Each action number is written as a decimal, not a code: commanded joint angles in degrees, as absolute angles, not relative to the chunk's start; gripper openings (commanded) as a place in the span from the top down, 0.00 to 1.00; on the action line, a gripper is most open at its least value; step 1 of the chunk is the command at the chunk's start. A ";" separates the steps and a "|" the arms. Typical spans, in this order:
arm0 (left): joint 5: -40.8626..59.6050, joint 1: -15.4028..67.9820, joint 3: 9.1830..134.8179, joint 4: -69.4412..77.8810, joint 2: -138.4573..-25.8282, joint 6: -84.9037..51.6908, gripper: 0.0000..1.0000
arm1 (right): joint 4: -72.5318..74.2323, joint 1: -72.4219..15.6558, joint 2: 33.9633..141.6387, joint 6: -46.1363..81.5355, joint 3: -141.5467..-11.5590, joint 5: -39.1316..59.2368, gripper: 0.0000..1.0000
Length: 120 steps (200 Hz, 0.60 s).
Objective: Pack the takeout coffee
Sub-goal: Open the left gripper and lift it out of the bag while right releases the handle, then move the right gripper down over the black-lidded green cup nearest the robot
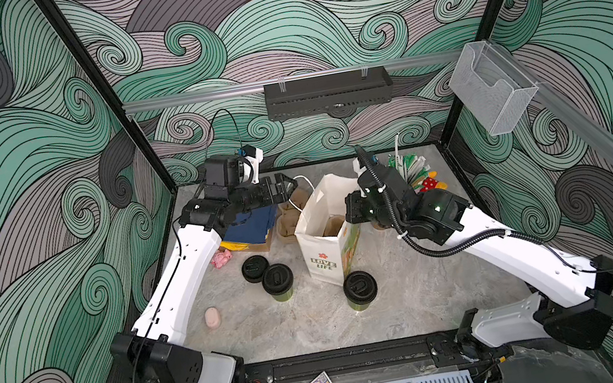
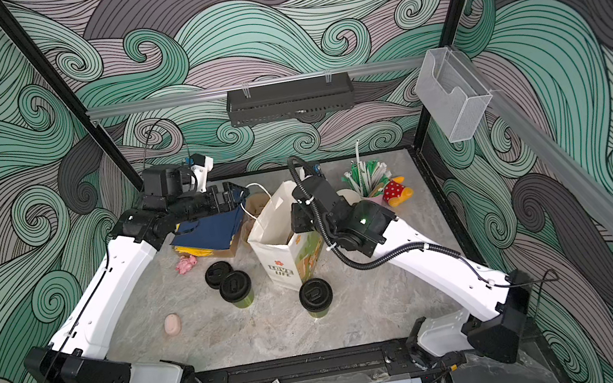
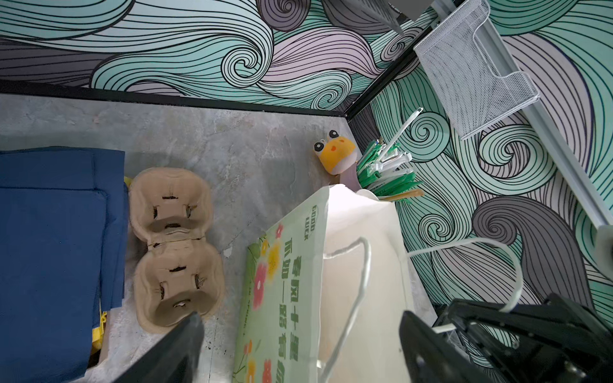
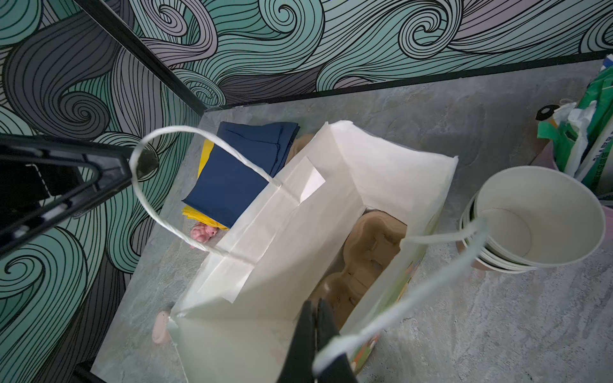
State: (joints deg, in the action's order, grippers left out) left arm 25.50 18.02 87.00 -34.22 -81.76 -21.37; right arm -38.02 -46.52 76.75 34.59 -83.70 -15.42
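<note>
Fingers point(image 4: 303, 338) of the right gripper point(image 4: 316, 305) are pressing fully together over the open mouth of the white paper bag point(image 1: 322, 255), low in the middle of the wrist frame; whether they are pinching its rim I cannot tell. Nearest in both top views, a lidded green cup point(image 1: 360, 291) is standing at lower centre, just in front of the bag. Left of it another lidded cup point(image 1: 278, 281) is standing, touching a black lid point(image 1: 255, 269) up and to its left. Inside the bag a brown pulp carrier point(image 4: 365, 255) is lying on the bottom. A stack of empty cups point(image 4: 539, 217) is sitting just beside the bag, at the right of the wrist frame. Farther back, the left gripper point(image 1: 287, 186) is hovering with jaws spread wide, one fingertip point(image 4: 147, 162) poking into the loop of the bag's handle point(image 4: 175, 128).
</note>
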 commanded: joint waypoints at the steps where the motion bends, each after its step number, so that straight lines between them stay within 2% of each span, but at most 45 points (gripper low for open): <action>1: 27.53 17.66 89.47 -33.45 -84.40 -20.17 0.07 | -35.10 -43.87 76.62 32.62 -83.31 -9.70 1.00; 30: 32.61 17.66 91.57 -32.10 -87.01 -21.02 0.10 | -34.89 -41.17 77.26 30.97 -83.39 -7.17 1.00; 52: 34.96 17.72 92.50 -30.99 -88.61 -22.10 0.17 | -34.88 -38.81 77.33 29.71 -83.29 -5.55 1.00; 120: 38.73 17.97 93.13 -28.10 -90.83 -25.49 0.61 | -35.67 -33.33 78.05 27.74 -82.85 -1.36 1.00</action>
State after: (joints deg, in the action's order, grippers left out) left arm 35.77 18.02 91.39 -30.61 -90.41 -23.88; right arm -35.88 -34.96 78.00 29.30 -83.59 -3.14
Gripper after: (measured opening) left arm 0.451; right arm 0.049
